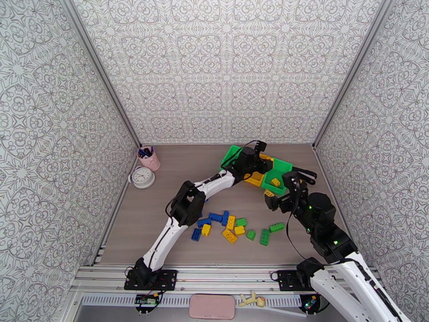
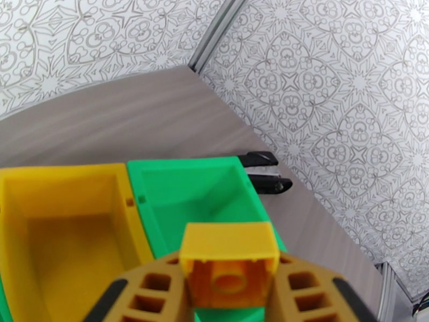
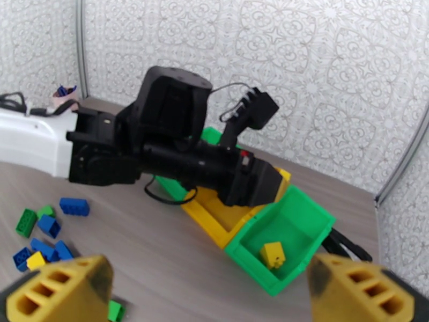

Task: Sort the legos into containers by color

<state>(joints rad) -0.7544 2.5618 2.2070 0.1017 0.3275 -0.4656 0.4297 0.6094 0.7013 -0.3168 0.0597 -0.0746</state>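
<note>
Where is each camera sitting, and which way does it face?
Top external: above, behind the bases, looking down on the wooden table; left arm and right arm show.
Left wrist: above the bins, looks into the yellow plastic bin and green plastic end bin; left gripper shut on a yellow studded brick.
Right wrist: beside the bins, faces the left arm; right gripper open.
Shared: both wrist views show that green bin.

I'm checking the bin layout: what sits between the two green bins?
The yellow-orange bin sits between the near green bin and the far green bin, joined in a row; the right wrist view shows it.
</note>
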